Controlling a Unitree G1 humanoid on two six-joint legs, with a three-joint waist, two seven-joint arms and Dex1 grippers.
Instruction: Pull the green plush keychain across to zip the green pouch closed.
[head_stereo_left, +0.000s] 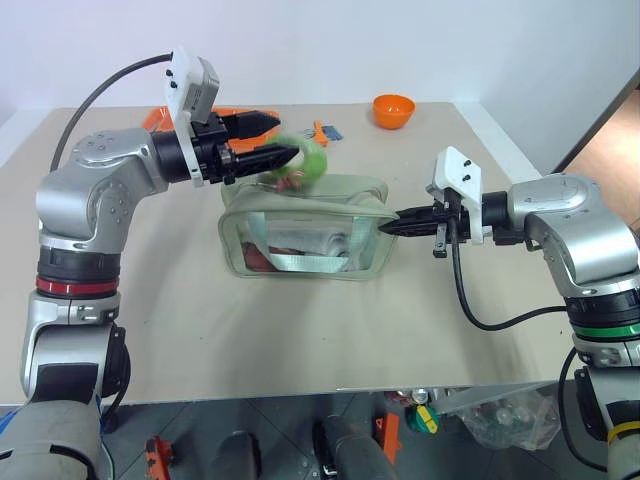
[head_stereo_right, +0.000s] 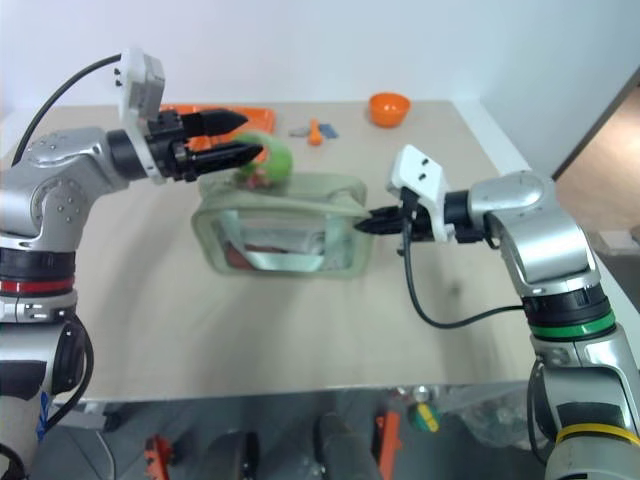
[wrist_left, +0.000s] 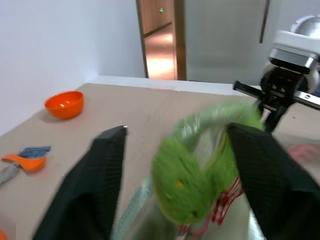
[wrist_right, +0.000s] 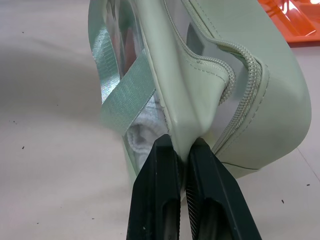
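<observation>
Two grippers seen over table (head_stereo_left: 180, 330): green pouch (head_stereo_left: 300, 235) at centre, right end pinched by closed right gripper (head_stereo_left: 392, 226); left gripper (head_stereo_left: 270, 138) spread wide at far left corner, blurred green plush keychain (head_stereo_left: 305, 160) between fingers, ungripped; orange bowl (head_stereo_left: 393, 110) far right

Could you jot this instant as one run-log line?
left gripper: open, green plush keychain between fingers | right gripper: shut on green pouch end | zipper: state unclear

Beige table (head_stereo_left: 300, 330), with the green pouch (head_stereo_left: 300, 245) resting near its middle. At the far edge, an orange bowl (head_stereo_left: 393, 110) to the right, an orange tray (head_stereo_right: 215, 113) to the left, small orange and blue bits (head_stereo_left: 325, 132) between.
</observation>
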